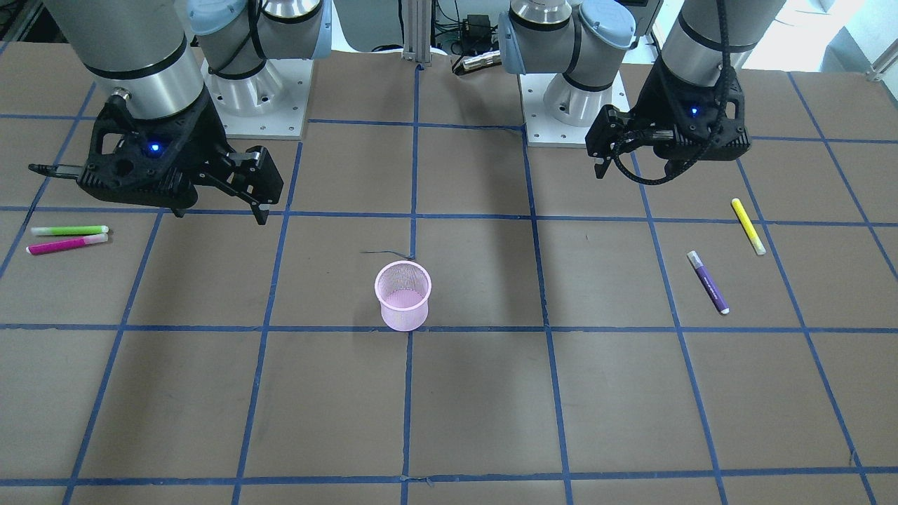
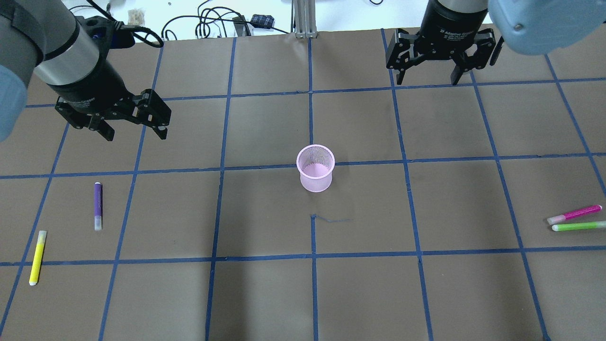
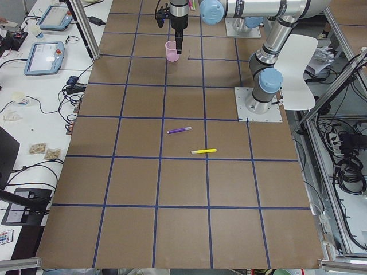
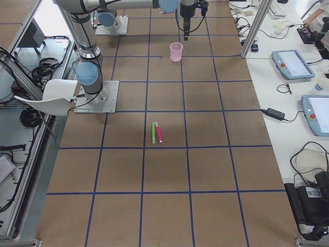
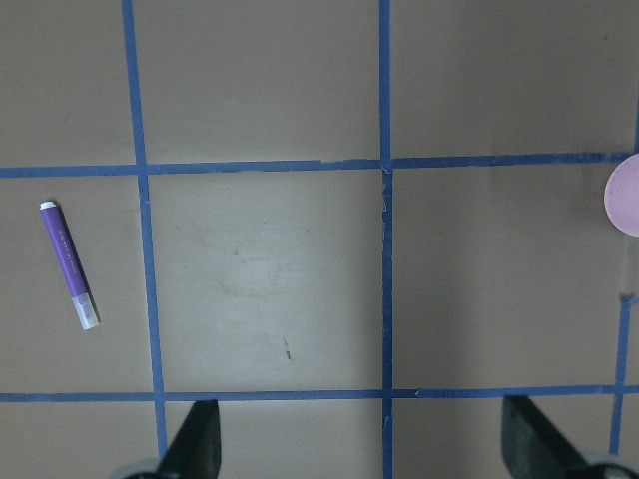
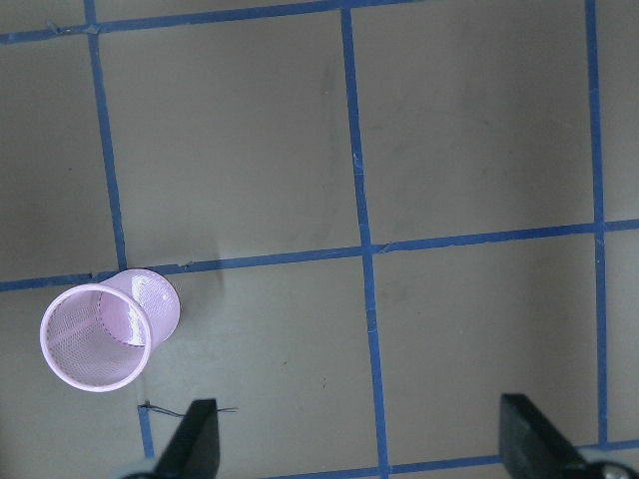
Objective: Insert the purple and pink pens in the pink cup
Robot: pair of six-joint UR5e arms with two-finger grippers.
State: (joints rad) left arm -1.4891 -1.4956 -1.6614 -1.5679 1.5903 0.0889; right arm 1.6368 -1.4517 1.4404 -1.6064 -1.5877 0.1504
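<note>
Overhead exterior view has both arms reaching in over the table (image 2: 265, 293) with their wrists turned down, each gripper hanging in the air above the brown surface and touching nothing. The left gripper (image 2: 136, 135) has its jaws spread wide and holds nothing. The right gripper (image 2: 427, 80) is spread just as wide, also with nothing between its jaws. Both wrist-mounted views look straight down at the table, each with two dark jaw tips far apart at the bottom corners.

The pink cup (image 2: 316, 182) stands upright with its mouth up, on the inner side of both grippers, between them and well apart from each. In the right wrist-mounted view it sits low at the picture's left.

The purple pen (image 2: 98, 206) lies flat on the table, below the left gripper and toward its outer side, well clear of the jaws. The yellow pen (image 2: 37, 257) lies further out still on that side.

The pink pen (image 2: 575, 214) lies flat far out on the right gripper's outer side, just beside the green pen (image 2: 578, 226).
</note>
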